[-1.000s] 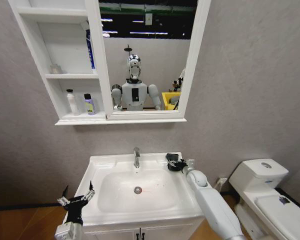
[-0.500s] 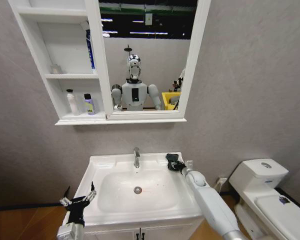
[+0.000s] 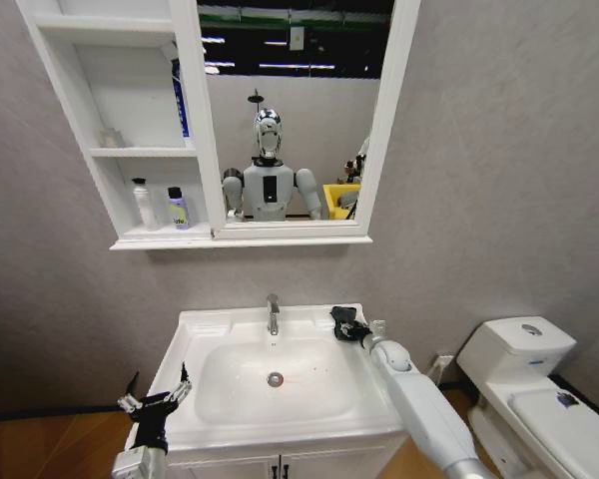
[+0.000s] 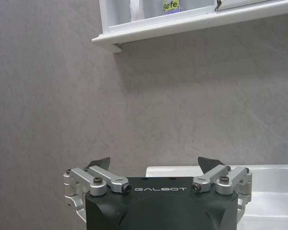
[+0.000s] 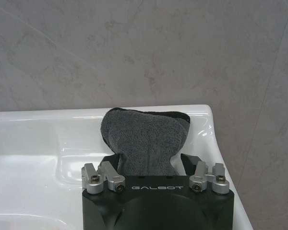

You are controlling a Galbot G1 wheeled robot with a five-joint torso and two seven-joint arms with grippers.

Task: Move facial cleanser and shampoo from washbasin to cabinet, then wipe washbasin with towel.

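At washbasin [image 3: 215,327] back right corner, right gripper [image 5: 152,160] open around towel [image 5: 145,137]. Off front left corner, left gripper [image 4: 154,165] spread wide, holding nothing.

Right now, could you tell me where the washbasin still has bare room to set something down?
The washbasin's back-left ledge beside the tap is bare, as is the bowl around the drain. The back-right corner is crowded: the right claw is open around the towel there.

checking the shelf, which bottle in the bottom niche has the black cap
The shorter bottle with the purple and yellow label; the taller white bottle left of it has a black cap too.
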